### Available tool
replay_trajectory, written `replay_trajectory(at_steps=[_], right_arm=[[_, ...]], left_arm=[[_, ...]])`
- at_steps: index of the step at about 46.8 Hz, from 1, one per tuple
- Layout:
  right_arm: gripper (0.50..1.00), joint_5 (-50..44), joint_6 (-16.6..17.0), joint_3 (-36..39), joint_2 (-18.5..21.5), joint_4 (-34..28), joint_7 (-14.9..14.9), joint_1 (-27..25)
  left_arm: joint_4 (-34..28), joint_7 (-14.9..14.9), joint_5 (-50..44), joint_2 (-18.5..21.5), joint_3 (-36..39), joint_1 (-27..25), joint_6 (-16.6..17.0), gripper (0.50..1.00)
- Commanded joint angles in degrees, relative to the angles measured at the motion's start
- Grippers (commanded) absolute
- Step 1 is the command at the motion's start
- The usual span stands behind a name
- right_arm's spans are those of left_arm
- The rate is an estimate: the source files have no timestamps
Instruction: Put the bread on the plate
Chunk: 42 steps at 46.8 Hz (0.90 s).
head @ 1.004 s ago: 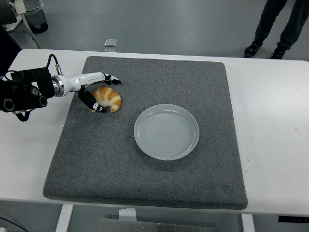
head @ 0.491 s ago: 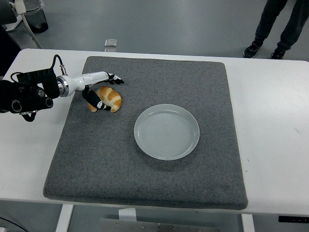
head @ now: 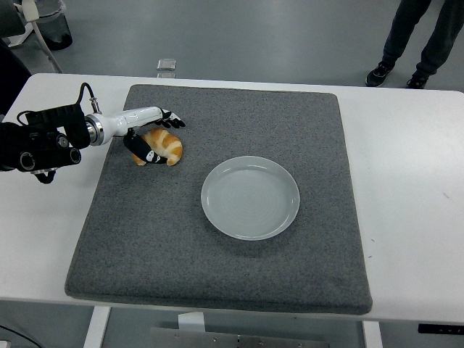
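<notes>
The bread (head: 163, 147), a golden-brown croissant, lies on the far-left part of a grey mat (head: 217, 254), well apart from the plate (head: 250, 197) and up to its left. The left robot hand (head: 148, 138) is placed about the croissant: the upper fingers (head: 171, 119) reach out over its far side while the thumb and lower fingers curl against its near-left side, so the hand is still mostly open around the bread with the pastry between them. Whether the croissant rests on the mat or sits just clear of it cannot be told. Behind the hand a white forearm section runs left into the black arm (head: 40, 141), which comes in from the left edge over the white surface (head: 413, 196). The plate is round, pale and glossy, and sits on the mat a little right of its middle, with nothing on it. The mat covers most of the surface. Beyond the far edge a small grey square object (head: 167, 64) lies on the floor, and at the far right a person's legs (head: 420, 36) in dark trousers and dark shoes stand on the floor. No brand, label or writing can be read anywhere.
</notes>
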Motion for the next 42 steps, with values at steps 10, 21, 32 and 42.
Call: replay_trajectory(at_steps=[10,21,32,42], right_arm=[[0.93,0.0,0.0,0.0,0.0,0.0,0.0,0.0],[0.932,0.0,0.0,0.0,0.0,0.0,0.0,0.0],[0.93,0.0,0.0,0.0,0.0,0.0,0.0,0.0],[0.93,0.0,0.0,0.0,0.0,0.0,0.0,0.0]], left_arm=[[0.0,-0.1,2.5,0.0,0.0,0.0,0.2,0.825],[0.0,-0.1,4.8,-0.1,0.0,0.0,0.5,0.756],[0.0,-0.4,5.0,-0.2,0.1,0.1,0.6,0.5],[0.7,-0.5,7.7,-0.2,0.1,0.1,0.7,0.5]])
